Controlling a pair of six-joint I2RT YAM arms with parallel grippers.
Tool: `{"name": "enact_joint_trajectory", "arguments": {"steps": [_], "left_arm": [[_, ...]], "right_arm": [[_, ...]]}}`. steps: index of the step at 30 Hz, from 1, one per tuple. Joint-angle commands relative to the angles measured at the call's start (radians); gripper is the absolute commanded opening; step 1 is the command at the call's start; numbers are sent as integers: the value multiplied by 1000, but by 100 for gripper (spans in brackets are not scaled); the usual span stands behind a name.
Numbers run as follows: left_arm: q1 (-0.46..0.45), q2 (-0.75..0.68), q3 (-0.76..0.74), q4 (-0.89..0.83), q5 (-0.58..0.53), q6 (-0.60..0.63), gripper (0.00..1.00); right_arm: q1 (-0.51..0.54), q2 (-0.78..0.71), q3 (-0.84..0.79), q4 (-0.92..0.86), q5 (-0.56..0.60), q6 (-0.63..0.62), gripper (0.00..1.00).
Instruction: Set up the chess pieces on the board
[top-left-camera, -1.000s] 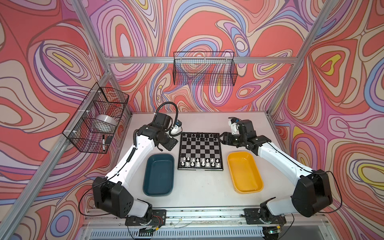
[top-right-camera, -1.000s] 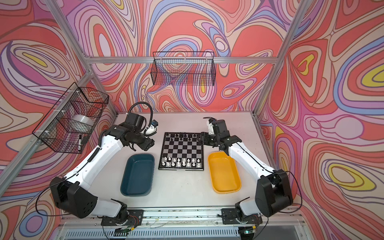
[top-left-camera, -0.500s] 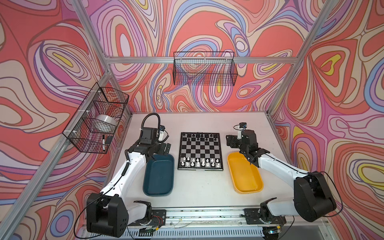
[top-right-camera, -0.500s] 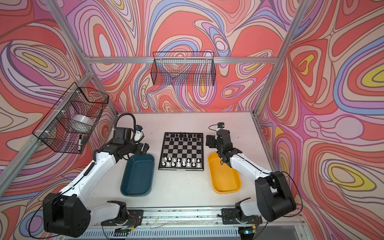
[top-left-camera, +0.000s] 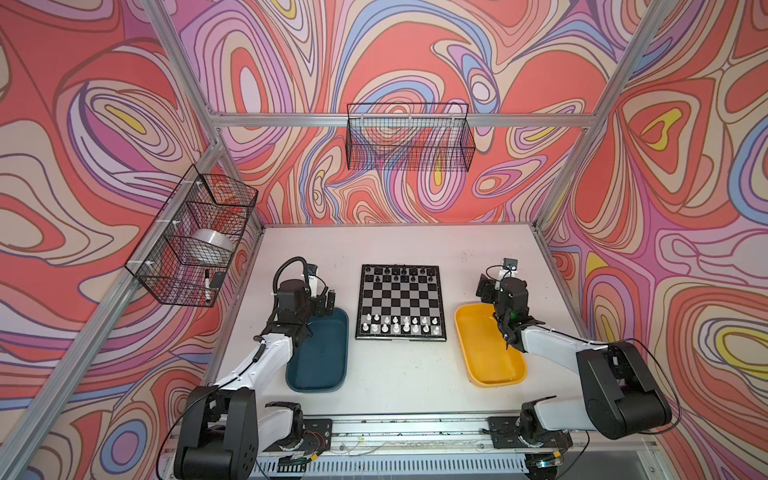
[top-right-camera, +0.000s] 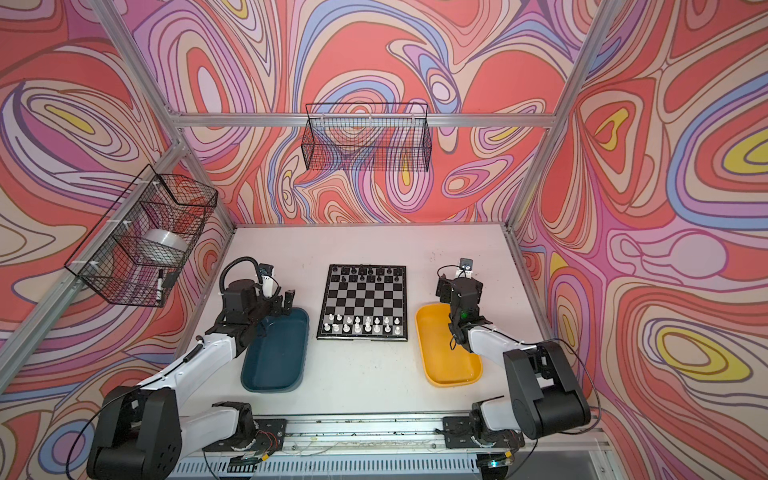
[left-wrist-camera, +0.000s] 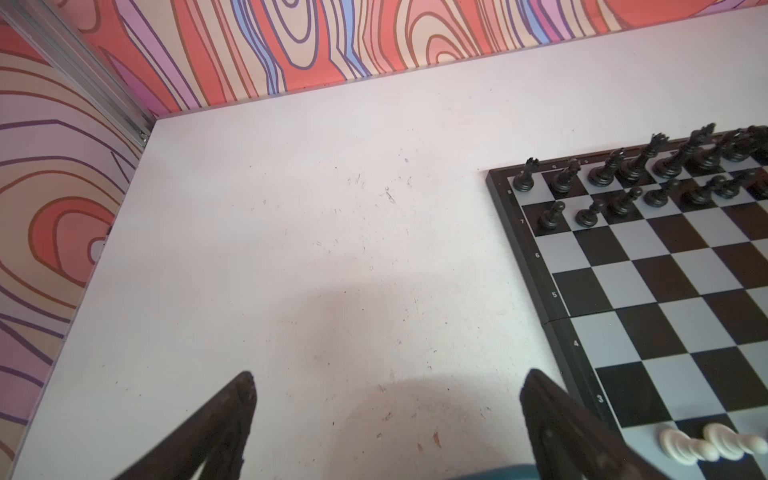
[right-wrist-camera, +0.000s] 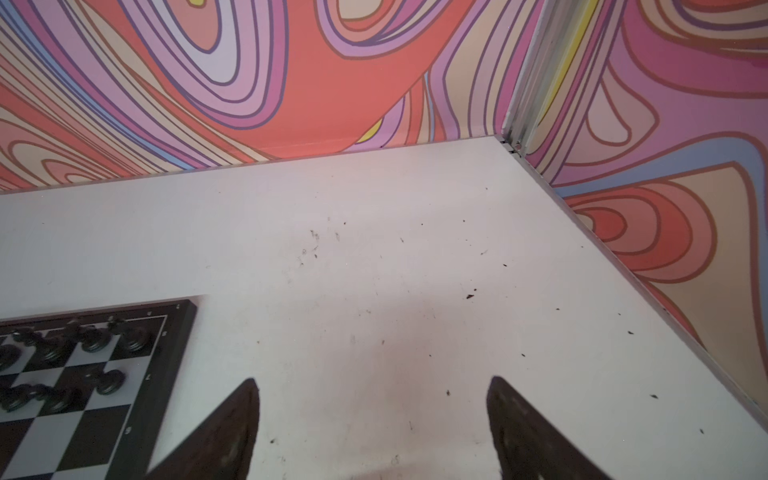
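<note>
The board (top-left-camera: 401, 301) (top-right-camera: 362, 301) lies flat in the middle of the table. Black chess pieces (top-left-camera: 399, 272) fill its two far rows, and white chess pieces (top-left-camera: 399, 326) stand on its two near rows. My left gripper (top-left-camera: 325, 298) (top-right-camera: 283, 301) hangs open and empty over the far end of the teal tray, left of the board. In the left wrist view the left gripper (left-wrist-camera: 388, 380) spans bare table, with the board (left-wrist-camera: 665, 270) beside it. My right gripper (top-left-camera: 484, 286) (right-wrist-camera: 373, 385) is open and empty over bare table, right of the board (right-wrist-camera: 166, 374).
A teal tray (top-left-camera: 322, 361) lies left of the board and a yellow tray (top-left-camera: 482, 357) right of it; both look empty. A wire basket (top-left-camera: 195, 237) with a white bowl hangs on the left wall, and another wire basket (top-left-camera: 409, 141) on the back wall.
Both arms have pulled back from the board's far corners toward the trays at its sides. Both grippers have opened wider.
</note>
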Motion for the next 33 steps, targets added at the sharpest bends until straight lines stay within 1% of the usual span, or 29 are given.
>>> {"name": "enact_joint_trajectory", "arguments": {"steps": [1,6,8,12,16,17,21,23,24,25,27,30,32,33], "left_arm": [[16,8,-60,190,30,-36,100],[22,14,-124,253,46,-17,100],[26,19,-159,310,45,-3,100],[33,63,-202,409,61,-18,100],[40,117,-230,551,56,-14,100],[47,137,-231,589,67,-23,100],[64,241,-217,652,100,-32,100],[72,305,-230,741,104,-44,100],[76,338,-243,803,99,-52,100],[79,355,-248,835,99,-60,100],[79,313,-239,747,106,-48,100],[82,349,-228,790,114,-55,100],[82,323,-189,664,114,-49,100],[82,326,-177,647,102,-54,100]], "right_arm": [[-12,38,-57,178,23,-54,88],[-19,93,-97,294,92,-91,89],[-28,116,-106,358,60,-109,89],[-45,169,-126,482,52,-122,89],[-75,243,-196,678,19,-98,90],[-87,268,-209,736,7,-92,90],[-111,287,-223,764,-57,-81,91],[-117,347,-229,851,-64,-84,92],[-119,342,-234,848,-66,-83,95],[-122,325,-228,803,-70,-73,96],[-130,329,-204,775,-77,-69,97],[-143,313,-132,615,-114,-63,98],[-152,307,-87,520,-147,-62,98],[-153,309,-74,499,-152,-66,98]]}}
